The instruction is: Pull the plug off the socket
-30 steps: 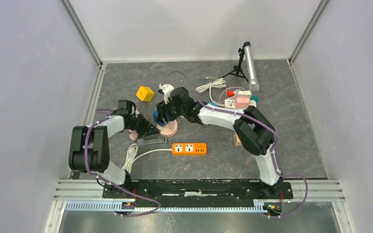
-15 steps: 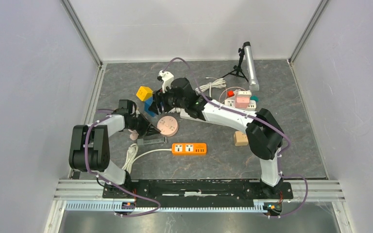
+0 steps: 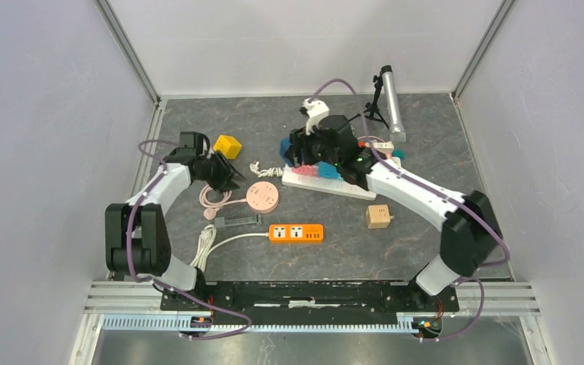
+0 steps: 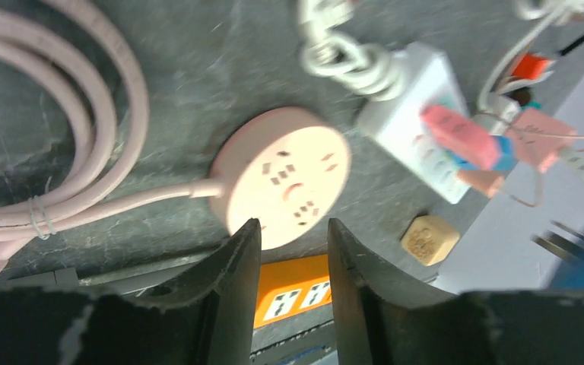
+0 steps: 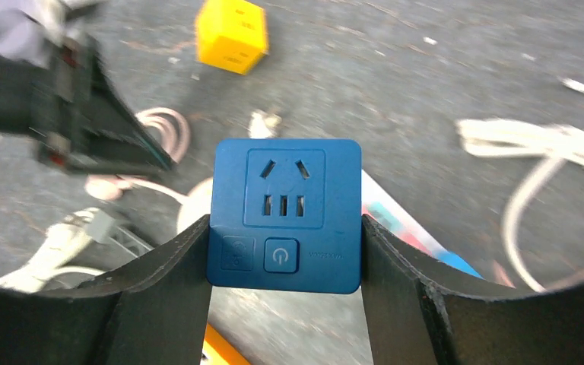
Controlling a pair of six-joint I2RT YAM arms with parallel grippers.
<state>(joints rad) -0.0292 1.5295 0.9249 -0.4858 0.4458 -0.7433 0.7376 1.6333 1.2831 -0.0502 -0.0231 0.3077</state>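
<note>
**Item: blue plug adapter, held in right gripper, apart from pink round socket**

- Left gripper (image 4: 293, 236): black fingers spread, nothing between them. It hangs off the far left side of the pink socket, by the yellow cube (image 3: 228, 146), a glossy hard-edged block.
- Pink cord (image 4: 84, 114): smooth, round in section, looped and tied, running into the socket's side.
- Pink socket (image 3: 262, 196): round flat puck of matte plastic lying face up on the grey mottled table (image 3: 426, 152), its slot openings showing and nothing plugged in.
- Orange power strip (image 3: 296, 233): oblong, long axis left to right, near the socket on the side towards the arm bases.
- Blue plug (image 5: 285, 215): square block with rounded corners, matte plastic. Its outlet face with slots and two buttons looks back at the wrist camera. Its prong side is hidden. The face is about as wide as it is tall, so no long axis can be told.
- Right gripper (image 5: 285, 228): fingers pressed on the plug's left and right sides. In the top view it sits over the left end of the white power strip (image 3: 334, 185), well apart from the pink socket.
- Tan cube adapter (image 3: 379, 217): small, rounded.
</note>
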